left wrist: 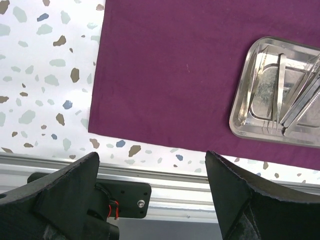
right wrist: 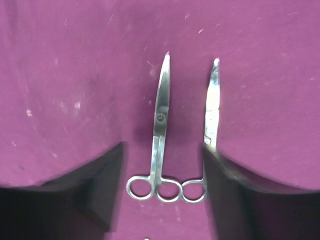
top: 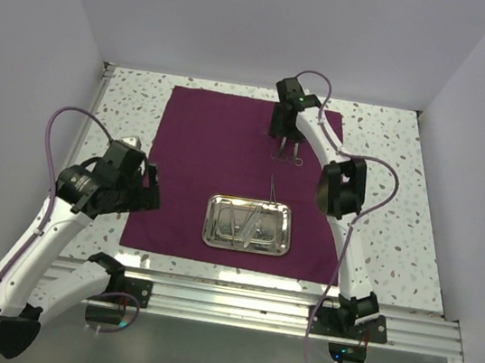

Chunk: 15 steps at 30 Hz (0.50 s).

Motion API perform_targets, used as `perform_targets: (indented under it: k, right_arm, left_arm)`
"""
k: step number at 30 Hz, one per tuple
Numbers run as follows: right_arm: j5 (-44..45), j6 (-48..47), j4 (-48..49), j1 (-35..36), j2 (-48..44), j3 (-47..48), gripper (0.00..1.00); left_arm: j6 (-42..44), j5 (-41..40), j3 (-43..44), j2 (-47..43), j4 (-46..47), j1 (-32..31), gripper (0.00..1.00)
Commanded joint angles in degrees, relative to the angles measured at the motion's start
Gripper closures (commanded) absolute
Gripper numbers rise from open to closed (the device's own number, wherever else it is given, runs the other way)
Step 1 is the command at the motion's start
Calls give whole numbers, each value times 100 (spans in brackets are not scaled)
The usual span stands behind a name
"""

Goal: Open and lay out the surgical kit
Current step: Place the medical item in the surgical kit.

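The dark purple cloth [top: 221, 142] lies spread flat on the table. The steel tray [top: 248, 224] sits on its near part with several tweezers inside; it also shows in the left wrist view [left wrist: 250, 107]. A thin instrument [top: 273, 188] lies on the cloth just beyond the tray. Two pairs of ring-handled scissors [top: 288, 156] lie side by side farther back. My right gripper [top: 287, 141] hovers over them, open and empty; the left scissors lie between its fingers [right wrist: 95, 185], the right scissors partly behind one finger. My left gripper [top: 148, 188] is open and empty at the cloth's left edge [left wrist: 97, 100].
The speckled terrazzo tabletop [top: 387, 194] surrounds the cloth. White walls close in the back and both sides. An aluminium rail [top: 233, 303] runs along the near edge, seen also in the left wrist view [left wrist: 165, 175]. Purple cables loop from both arms.
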Motion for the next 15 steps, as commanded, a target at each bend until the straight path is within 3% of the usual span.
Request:
perform_targets:
  k: [1, 2, 6, 15]
  right_arm:
    - [286, -230, 267, -17, -254, 232, 27]
    - [304, -266, 267, -26, -333, 197, 18]
    - [278, -416, 249, -17, -912, -207, 18]
    - [-346, -170, 513, 264, -3523, -3273, 19]
  left_arm:
    - [-183, -73, -97, -119, -176, 31, 10]
    - [-218, -64, -106, -137, -159, 23, 10]
    - [-253, -46, -141, -128, -36, 31, 10]
    - [-87, 156, -343, 30, 614, 31, 10]
